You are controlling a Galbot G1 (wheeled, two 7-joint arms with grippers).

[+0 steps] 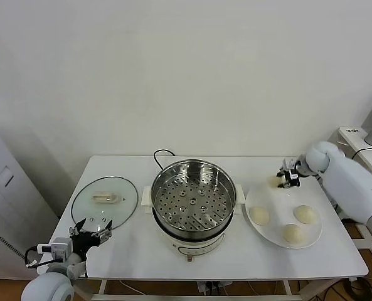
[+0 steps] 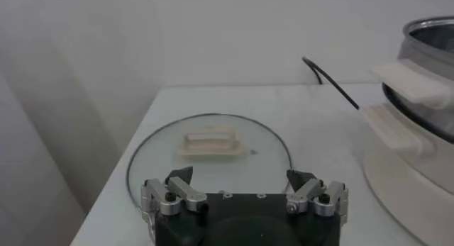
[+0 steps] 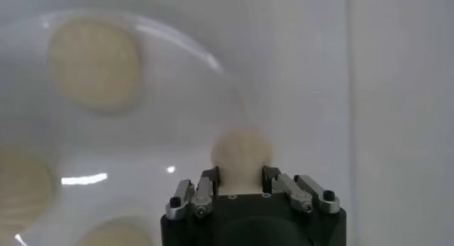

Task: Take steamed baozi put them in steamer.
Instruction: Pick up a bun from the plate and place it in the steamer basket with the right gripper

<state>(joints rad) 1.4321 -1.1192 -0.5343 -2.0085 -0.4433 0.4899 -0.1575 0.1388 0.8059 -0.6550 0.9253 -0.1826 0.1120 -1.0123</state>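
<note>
Three baozi [image 1: 292,222] left on plate [image 1: 253,202]

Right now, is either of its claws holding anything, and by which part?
The right gripper grips one baozi by its sides, above the plate. The left gripper holds nothing.

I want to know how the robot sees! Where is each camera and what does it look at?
Head view: high on the robot's head, looking down at the table, steamer and plate; both arms show.
Left wrist view: on the left arm, low beside the glass lid; left end effector open.
Right wrist view: on the right arm, above the plate; right end effector shut on a baozi.
Head and right wrist views share the plate's three other buns.
</note>
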